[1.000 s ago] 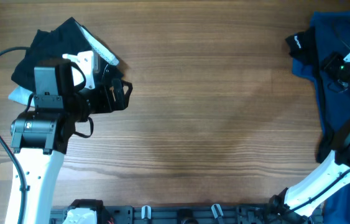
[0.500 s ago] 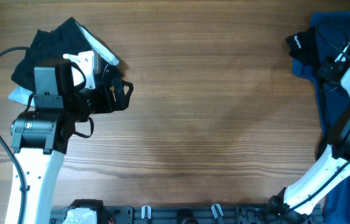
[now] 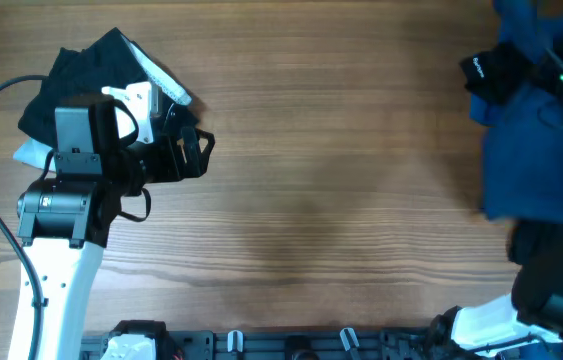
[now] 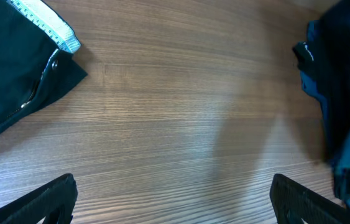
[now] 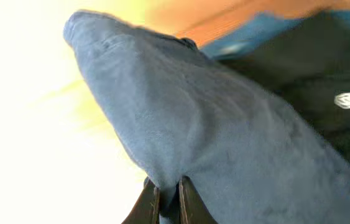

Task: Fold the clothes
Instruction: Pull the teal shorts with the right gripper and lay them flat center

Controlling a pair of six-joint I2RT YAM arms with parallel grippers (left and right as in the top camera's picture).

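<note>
The clothes (image 3: 526,150) are a dark blue garment at the right edge of the table, raised in a hanging bunch toward the overhead camera. In the right wrist view my right gripper (image 5: 168,190) is shut on a pinched fold of the clothes (image 5: 224,137), the cloth squeezed between both fingers. That gripper itself is blurred in the overhead view. The clothes (image 4: 349,118) also show at the right of the left wrist view. My left gripper (image 3: 204,152) stands open at the left, over bare wood, nothing between its fingers (image 4: 44,199).
A black bundle with a white lining (image 3: 86,70) lies at the far left behind the left arm. A black top with a small white logo (image 3: 489,72) lies beside the blue garment at the far right. Wooden tabletop (image 3: 341,180) spans the middle.
The right gripper has shut on the blue clothes and lifted them; the cloth now hangs higher and further left. The left arm has not moved.
</note>
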